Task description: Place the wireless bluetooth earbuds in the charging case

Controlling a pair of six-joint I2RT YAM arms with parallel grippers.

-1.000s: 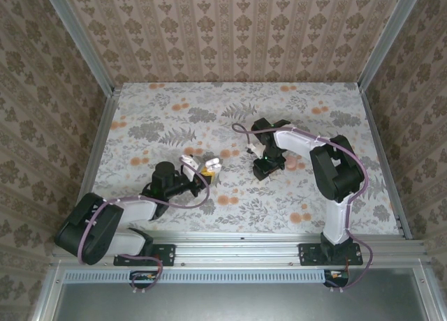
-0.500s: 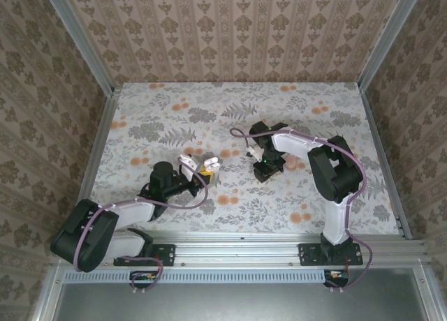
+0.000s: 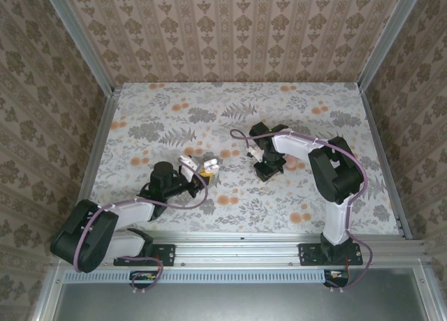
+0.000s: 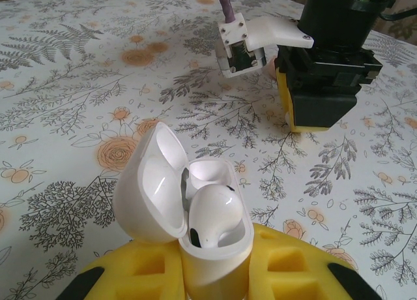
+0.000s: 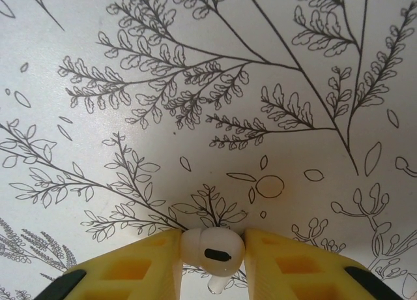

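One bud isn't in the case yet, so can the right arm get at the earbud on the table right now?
Most likely yes: the right gripper is down over the earbud, its yellow pads against both sides, with nothing on the table between them.

Working both arms low, grippers well apart.
Stretching the left arm forward, pinching the charging case (image 4: pixel 151 189) upright in the left gripper (image 3: pixel 204 169); folding the right arm over, pointing the right gripper (image 5: pixel 213 257) straight down, squeezing an earbud (image 5: pixel 212 244) between yellow pads (image 5: pixel 287 267).
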